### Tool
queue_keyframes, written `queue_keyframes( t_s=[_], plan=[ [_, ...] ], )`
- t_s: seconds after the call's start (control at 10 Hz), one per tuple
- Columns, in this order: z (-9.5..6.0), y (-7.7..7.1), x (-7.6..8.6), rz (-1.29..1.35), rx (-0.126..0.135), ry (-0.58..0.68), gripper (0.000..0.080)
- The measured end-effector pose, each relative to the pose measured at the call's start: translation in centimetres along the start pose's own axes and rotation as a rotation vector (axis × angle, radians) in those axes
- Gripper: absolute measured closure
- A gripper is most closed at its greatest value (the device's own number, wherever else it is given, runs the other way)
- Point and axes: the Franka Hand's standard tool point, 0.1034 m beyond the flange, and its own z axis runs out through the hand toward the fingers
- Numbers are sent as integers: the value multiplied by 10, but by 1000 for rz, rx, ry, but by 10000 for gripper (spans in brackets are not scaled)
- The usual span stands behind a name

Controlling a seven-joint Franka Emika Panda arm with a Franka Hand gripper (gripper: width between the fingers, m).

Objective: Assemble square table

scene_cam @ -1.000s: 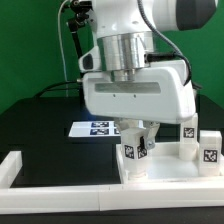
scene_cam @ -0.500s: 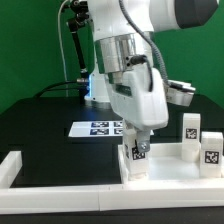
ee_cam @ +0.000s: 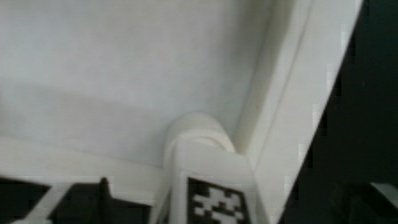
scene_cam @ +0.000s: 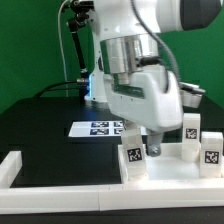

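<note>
The white square table top (scene_cam: 176, 168) lies at the exterior view's right, rim up. A white leg (scene_cam: 135, 157) with black-and-white tags stands upright in its near corner. My gripper (scene_cam: 146, 140) comes down over this leg and is opening to release it. In the wrist view the leg (ee_cam: 208, 150) stands against the top's raised rim (ee_cam: 281, 90), with its tag between my dark fingers (ee_cam: 71, 203). Two more tagged legs (scene_cam: 190, 127) (scene_cam: 210, 150) stand at the top's far right. The fourth leg is hidden.
The marker board (scene_cam: 92, 128) lies flat on the black table behind the top. A white barrier strip (scene_cam: 20, 166) runs along the exterior view's left and another runs along the front edge (scene_cam: 100, 197). A green wall stands behind.
My hand has turned about its vertical axis over the leg. The leg's tags now face differently, so the leg turned with it. The table top and the other legs have not moved.
</note>
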Motion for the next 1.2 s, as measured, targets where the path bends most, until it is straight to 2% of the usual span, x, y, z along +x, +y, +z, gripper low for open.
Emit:
queue_keyframes(
  t_s=[0.1,0.5,0.9,1.1,1.2],
  plan=[
    [0,-3,-2,-269,-7,9,164],
    [0,-2,0,-519,-9,13,150],
    [-3,-2,8,-1009,-31,29,150],
    [-2,-2,8,-994,-31,29,150],
    [-2,-1,8,-976,-31,29,256]
  ],
)
